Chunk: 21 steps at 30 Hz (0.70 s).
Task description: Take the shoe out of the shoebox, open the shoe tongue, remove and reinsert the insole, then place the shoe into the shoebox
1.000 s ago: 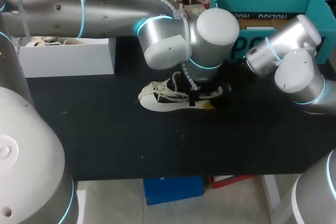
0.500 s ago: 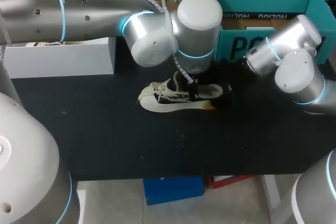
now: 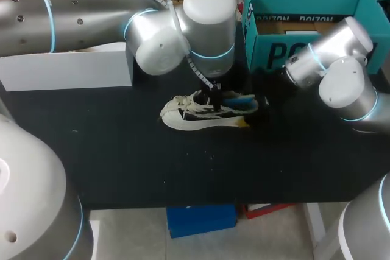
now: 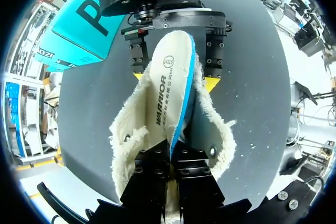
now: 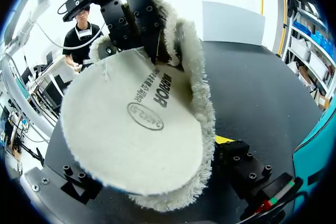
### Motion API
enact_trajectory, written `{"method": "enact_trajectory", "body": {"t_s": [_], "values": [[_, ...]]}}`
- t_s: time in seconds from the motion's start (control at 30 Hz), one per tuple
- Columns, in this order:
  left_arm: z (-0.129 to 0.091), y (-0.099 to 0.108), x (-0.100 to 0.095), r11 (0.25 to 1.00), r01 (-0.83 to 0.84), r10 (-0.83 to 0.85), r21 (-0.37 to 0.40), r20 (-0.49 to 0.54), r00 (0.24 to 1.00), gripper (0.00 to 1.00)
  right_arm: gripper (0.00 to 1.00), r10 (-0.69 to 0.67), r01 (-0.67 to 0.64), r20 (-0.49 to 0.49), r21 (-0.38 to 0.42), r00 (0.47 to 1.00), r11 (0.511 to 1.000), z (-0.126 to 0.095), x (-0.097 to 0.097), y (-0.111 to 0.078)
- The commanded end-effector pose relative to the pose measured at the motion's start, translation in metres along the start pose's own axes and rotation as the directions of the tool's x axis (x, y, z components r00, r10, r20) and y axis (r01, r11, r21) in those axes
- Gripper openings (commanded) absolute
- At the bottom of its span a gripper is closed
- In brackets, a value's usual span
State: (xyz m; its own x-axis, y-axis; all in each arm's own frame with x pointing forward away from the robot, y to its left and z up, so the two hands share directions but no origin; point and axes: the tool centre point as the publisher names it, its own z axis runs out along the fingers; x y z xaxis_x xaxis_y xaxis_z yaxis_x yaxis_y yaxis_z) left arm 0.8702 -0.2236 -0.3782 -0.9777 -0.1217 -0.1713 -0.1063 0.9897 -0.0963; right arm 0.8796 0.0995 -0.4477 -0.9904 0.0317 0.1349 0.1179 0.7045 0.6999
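A white fleece-lined shoe [image 3: 189,117] lies on its sole on the black table [image 3: 122,162], toe toward my left arm's side. My left gripper [image 4: 174,153] is shut on the edge of the insole [image 4: 168,77], white on top and blue underneath. The insole stands tilted on edge, partly out of the shoe's opening [image 4: 131,135]. My right gripper [image 4: 176,77] stands wide at the heel, one yellow tip touching each side of it. In the right wrist view the insole [image 5: 131,129] covers most of the space between its fingers. The teal shoebox [image 3: 304,22] stands at the back right.
A white box [image 3: 73,68] sits at the back left of the table. The teal shoebox wall [image 4: 79,24] is close behind my right arm's wrist. Bare black tabletop lies in front of the shoe.
My left arm has risen and lifted the insole. Its blue underside now shows above the heel. The right arm and the shoe have stayed put.
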Motion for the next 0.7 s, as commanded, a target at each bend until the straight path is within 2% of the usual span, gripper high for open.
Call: {"method": "enact_trajectory", "body": {"t_s": [0.03,0.33,0.37,0.4,0.47,0.5,0.57,0.6,0.7], "values": [[0.000,0.001,0.002,0.999,-0.018,0.019,0.032,-0.003,1.000,0.00,0.00,0.002,-0.002,0.000,0.004,1.000,1.000,0.005,-0.001,-0.003],[0.012,-0.022,0.005,0.995,-0.094,0.094,0.027,-0.018,0.995,0.00,0.00,0.002,-0.002,0.000,0.004,1.000,1.000,0.005,-0.001,-0.003],[0.012,-0.024,0.004,0.995,-0.097,0.097,0.030,-0.017,0.995,0.22,0.00,0.002,-0.002,0.000,0.004,1.000,1.000,0.005,-0.001,-0.003],[0.012,-0.025,0.003,0.994,-0.101,0.102,0.033,-0.011,0.995,0.33,0.00,0.002,-0.002,0.000,0.004,1.000,1.000,0.005,-0.001,-0.003],[0.011,-0.029,0.002,0.993,-0.116,0.116,0.034,0.011,0.993,0.31,0.00,0.002,-0.002,0.000,0.004,1.000,1.000,0.005,-0.001,-0.003],[0.011,-0.030,0.002,0.992,-0.123,0.122,0.036,0.021,0.992,0.37,0.00,0.002,-0.002,0.000,0.004,1.000,1.000,0.005,-0.001,-0.003],[0.010,-0.033,0.003,0.988,-0.147,0.146,0.039,0.034,0.989,0.58,0.00,0.002,-0.002,0.000,0.004,1.000,1.000,0.005,-0.001,-0.003],[0.010,-0.034,0.003,0.988,-0.154,0.152,0.032,0.044,0.987,0.73,0.00,0.002,-0.002,0.000,0.004,1.000,1.000,0.005,-0.001,-0.003],[0.010,-0.038,0.002,0.985,-0.169,0.167,0.022,0.070,0.983,0.74,0.00,0.002,-0.002,0.000,0.004,1.000,1.000,0.005,-0.001,-0.003]]}}
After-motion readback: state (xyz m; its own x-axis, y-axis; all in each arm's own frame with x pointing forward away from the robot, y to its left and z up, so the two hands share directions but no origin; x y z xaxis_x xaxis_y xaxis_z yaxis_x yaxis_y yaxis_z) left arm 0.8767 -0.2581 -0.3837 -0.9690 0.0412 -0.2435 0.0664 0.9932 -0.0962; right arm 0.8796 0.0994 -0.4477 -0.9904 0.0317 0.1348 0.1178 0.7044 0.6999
